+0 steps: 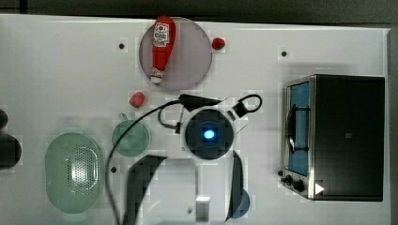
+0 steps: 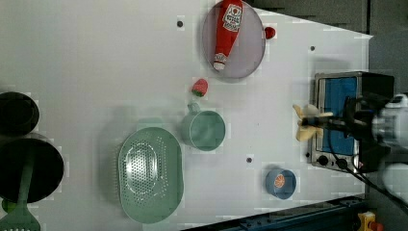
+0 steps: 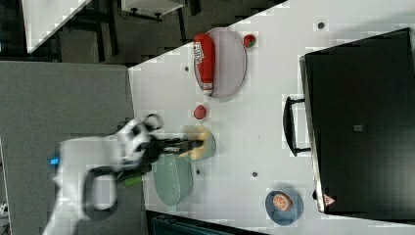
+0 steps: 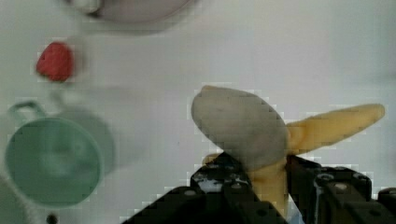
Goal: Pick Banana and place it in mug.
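My gripper (image 4: 261, 175) is shut on the banana (image 4: 243, 128), a pale piece with yellow peel flaps, held up off the white table. In the left view the banana (image 2: 307, 123) hangs at the gripper (image 2: 321, 123) in front of the toaster oven. The round green mug (image 4: 51, 161) stands upright on the table, apart from the banana and off to one side of it. In the top view the mug (image 1: 130, 138) sits just to the left of my wrist (image 1: 209, 133), which hides the banana. In the right view the banana (image 3: 198, 146) overlaps the mug (image 3: 212, 139).
A ketchup bottle (image 1: 162, 47) lies on a grey plate (image 1: 192, 56). Red berries (image 1: 137, 99) (image 1: 218, 43) sit near it. A pale-green perforated bowl (image 1: 74, 172) is at the top view's left, a toaster oven (image 1: 342, 136) at the top view's right, a blue bowl (image 2: 280, 183) with an orange slice nearby.
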